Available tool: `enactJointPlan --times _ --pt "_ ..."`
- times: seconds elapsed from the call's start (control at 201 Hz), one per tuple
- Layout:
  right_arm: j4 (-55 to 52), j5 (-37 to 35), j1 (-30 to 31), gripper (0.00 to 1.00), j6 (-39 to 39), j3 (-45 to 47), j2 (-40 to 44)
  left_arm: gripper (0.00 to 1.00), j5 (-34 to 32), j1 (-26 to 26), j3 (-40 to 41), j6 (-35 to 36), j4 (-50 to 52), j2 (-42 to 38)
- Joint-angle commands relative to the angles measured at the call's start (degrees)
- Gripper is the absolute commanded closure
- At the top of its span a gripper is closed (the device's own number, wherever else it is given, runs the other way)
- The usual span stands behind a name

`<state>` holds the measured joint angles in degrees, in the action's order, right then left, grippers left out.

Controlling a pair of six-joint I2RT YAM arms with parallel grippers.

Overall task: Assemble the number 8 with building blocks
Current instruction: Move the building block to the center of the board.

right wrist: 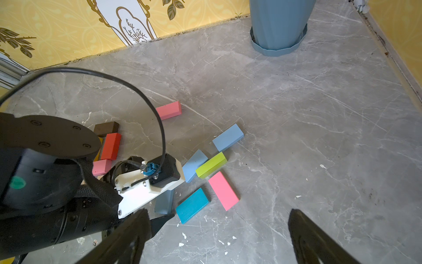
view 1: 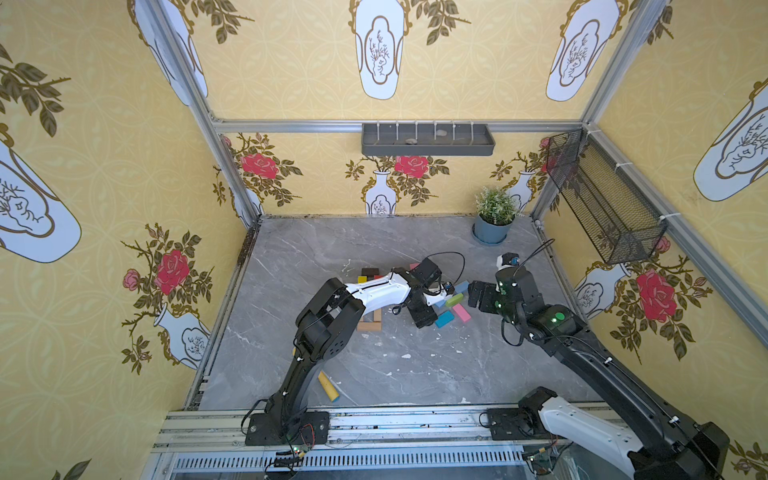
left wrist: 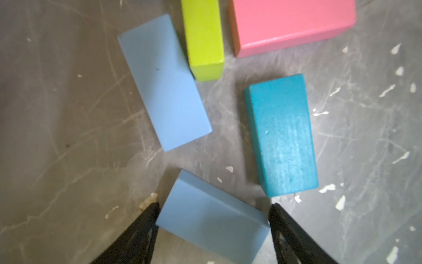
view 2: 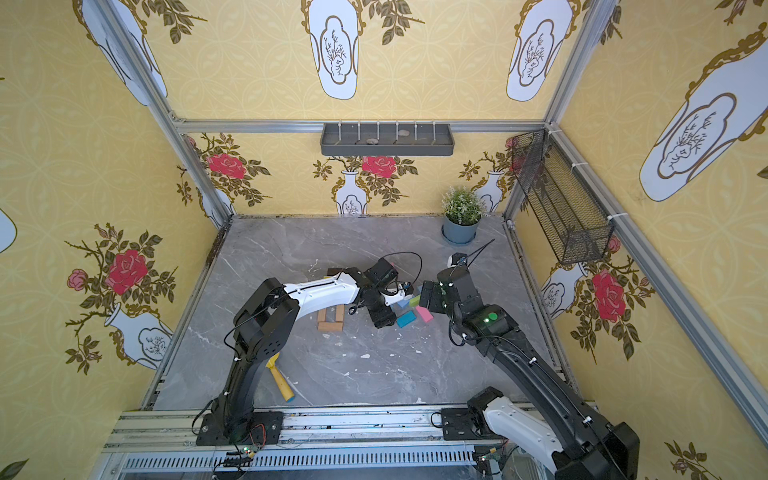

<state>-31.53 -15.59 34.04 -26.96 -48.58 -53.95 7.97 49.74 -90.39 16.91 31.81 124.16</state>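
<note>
My left gripper (left wrist: pixel 214 204) is closing on a light blue block (left wrist: pixel 212 219), one finger at each end; in a top view it (view 1: pixel 432 307) hangs low over the loose blocks. Beside it lie another light blue block (left wrist: pixel 164 84), a green one (left wrist: pixel 204 38), a pink one (left wrist: pixel 292 25) and a teal one (left wrist: pixel 282 137). My right gripper (right wrist: pixel 219 211) is open and empty, just right of this cluster (view 1: pixel 473 295). Tan blocks (view 1: pixel 369 324) form a rectangle under the left arm. Dark brown (right wrist: pixel 106 128), red (right wrist: pixel 111 146) and pink (right wrist: pixel 170 110) blocks lie behind it.
A potted plant (view 1: pixel 494 216) stands at the back right. A yellow toy shovel (view 1: pixel 328 386) lies near the front edge by the left arm's base. A black mesh basket (view 1: pixel 602 199) hangs on the right wall and a grey shelf (view 1: pixel 428 139) on the back wall.
</note>
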Motion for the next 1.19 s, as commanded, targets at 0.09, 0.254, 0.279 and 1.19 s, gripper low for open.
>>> enactJointPlan --times 0.09,0.254,0.279,1.19 --pt "0.5 -0.1 0.0 0.03 0.2 0.3 0.1 0.31 -2.3 -0.3 0.2 -1.1 0.1 1.0" --pt "0.6 0.0 0.0 0.03 0.4 0.3 -0.2 0.34 -4.8 -1.3 0.7 -3.2 -0.7 1.0" --pt "0.6 0.0 0.0 0.02 0.4 0.2 -0.3 0.35 -5.0 -1.5 0.8 -3.4 -0.9 1.0" --pt "1.5 1.1 0.1 0.03 -1.2 1.2 -1.8 0.15 -7.1 -5.5 0.5 -9.3 -4.2 -6.7"
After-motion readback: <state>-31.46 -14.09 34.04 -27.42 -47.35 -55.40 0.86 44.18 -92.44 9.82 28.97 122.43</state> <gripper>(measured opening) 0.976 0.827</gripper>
